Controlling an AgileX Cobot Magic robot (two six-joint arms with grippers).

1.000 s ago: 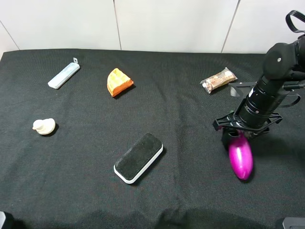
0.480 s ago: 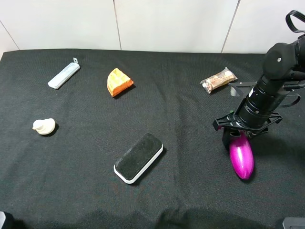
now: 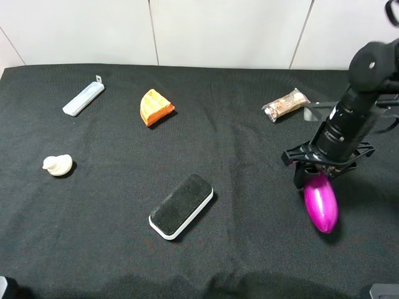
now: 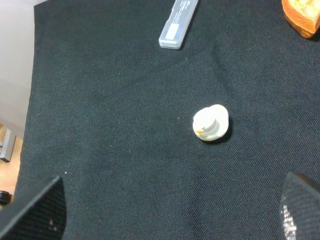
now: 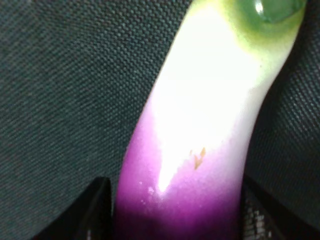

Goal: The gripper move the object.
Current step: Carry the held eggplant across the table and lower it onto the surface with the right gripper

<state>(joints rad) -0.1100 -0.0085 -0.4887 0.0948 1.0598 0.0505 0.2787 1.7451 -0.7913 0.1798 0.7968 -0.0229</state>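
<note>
The magenta-purple eggplant (image 3: 322, 204) is just being lifted off the black cloth at the right, stem end in my right gripper (image 3: 317, 175). The right gripper's dark splayed fingers (image 3: 298, 175) straddle the stem end. In the right wrist view the eggplant (image 5: 200, 125) fills the frame, whitish toward its green stem, with a dark finger (image 5: 95, 212) pressed against each side of its purple part. My left gripper (image 4: 170, 212) is open and empty above the cloth at the left, near a small white duck (image 4: 211, 123).
A black-and-white eraser (image 3: 181, 206) lies in the middle front. An orange wedge (image 3: 154, 106) and a pale blue case (image 3: 83, 99) lie at the back left, the duck (image 3: 57, 165) at the left, a wrapped snack (image 3: 286, 104) at the back right.
My right gripper and the eggplant have shifted a little to the right together. The other things have not moved.
</note>
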